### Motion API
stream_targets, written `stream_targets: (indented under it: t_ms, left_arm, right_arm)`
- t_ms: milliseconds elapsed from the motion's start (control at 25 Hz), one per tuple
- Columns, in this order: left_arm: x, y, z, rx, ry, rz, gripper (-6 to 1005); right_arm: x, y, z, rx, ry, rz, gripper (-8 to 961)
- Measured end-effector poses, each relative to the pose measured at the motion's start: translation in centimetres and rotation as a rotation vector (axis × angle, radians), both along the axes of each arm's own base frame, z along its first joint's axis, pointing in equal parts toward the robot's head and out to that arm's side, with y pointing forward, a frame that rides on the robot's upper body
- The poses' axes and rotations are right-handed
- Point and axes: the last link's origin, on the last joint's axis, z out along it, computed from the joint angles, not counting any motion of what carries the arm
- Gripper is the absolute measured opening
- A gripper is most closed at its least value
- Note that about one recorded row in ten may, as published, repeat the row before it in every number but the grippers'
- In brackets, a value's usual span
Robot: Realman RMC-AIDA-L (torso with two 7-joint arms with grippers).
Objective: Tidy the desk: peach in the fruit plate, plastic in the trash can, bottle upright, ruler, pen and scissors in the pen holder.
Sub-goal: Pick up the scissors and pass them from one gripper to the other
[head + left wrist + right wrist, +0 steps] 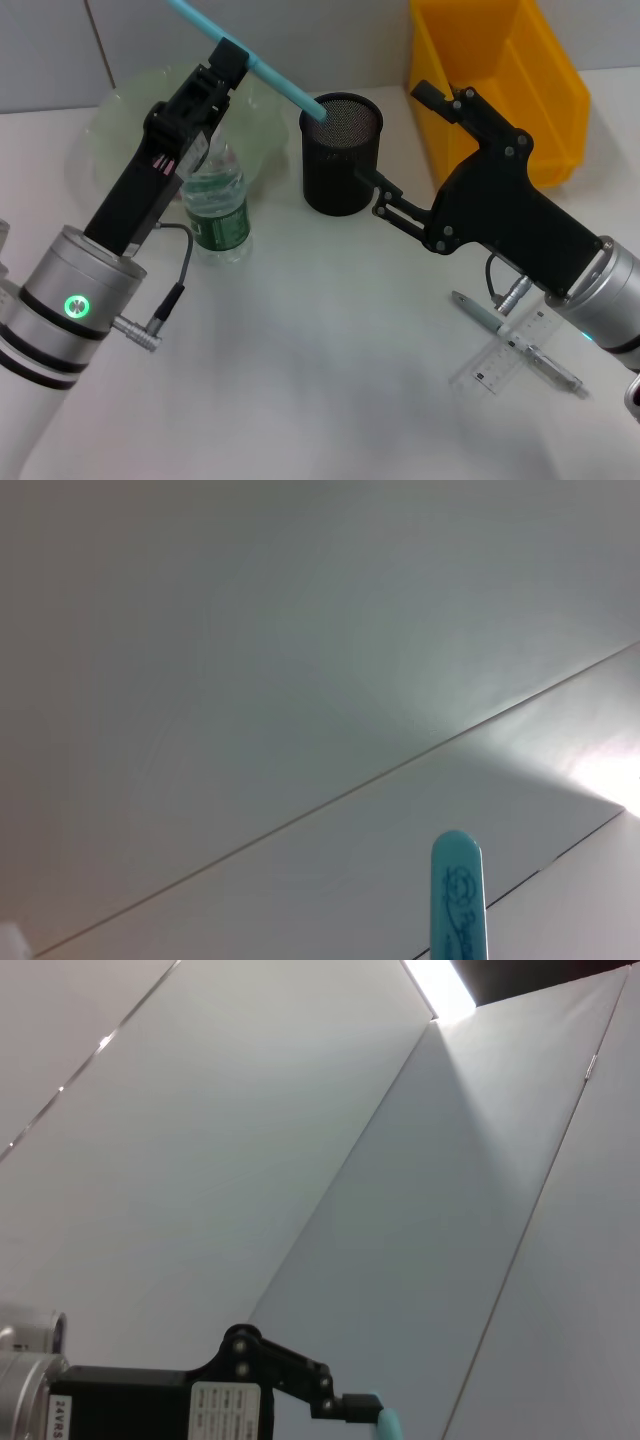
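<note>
1. One teal stick (pixel 270 75) is pinched between the fingers of the left gripper (pixel 236 57), held aslant in the air, its lower end at the rim of the pen holder (pixel 340 153).
2. Left wrist view shows only a rounded teal tip (pixel 456 895) against a pale wall.
3. Pen holder: black mesh cup, upright, mid-surface, between the two arms.
4. Right gripper (pixel 438 98) sits just beside the pen holder, between it and the yellow bin (pixel 500 80); one black linkage overlaps the cup in the head view. Its fingers are spread.
5. Bottle (pixel 215 205): green label, standing upright just beside the left arm, partly hidden by it.
6. Fruit plate (pixel 120 115): translucent green, behind the bottle and the left arm.
7. Pen (pixel 515 340) and clear ruler (pixel 510 350) lie crossed on the white surface (pixel 320 380) near the right arm's wrist, well apart from the pen holder.
</note>
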Motion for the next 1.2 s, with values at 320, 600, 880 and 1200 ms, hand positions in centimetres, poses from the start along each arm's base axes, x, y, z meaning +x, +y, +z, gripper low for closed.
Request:
stream_targets:
  t_ms: [320, 600, 880, 1200]
  left_arm:
    - [0.4, -0.3, -0.7, -0.005, 0.012, 0.0, 216]
    - [1.1, -0.5, -1.2, -0.009, 0.003, -0.001, 216]
    - [1.1, -0.5, -1.3, -0.012, -0.003, 0.011, 216]
    - [1.2, -0.7, -1.4, -0.019, -0.01, 0.014, 216]
  right_arm:
    - [-0.1, 0.1, -0.1, -0.003, -0.007, 0.001, 741]
    - [-0.4, 0.7, -0.6, 0.01, -0.041, -0.006, 740]
    - [-0.9, 0.9, -1.0, 0.026, -0.053, 0.006, 740]
    - [-1.5, 1.4, -1.0, 0.036, -0.045, 0.015, 741]
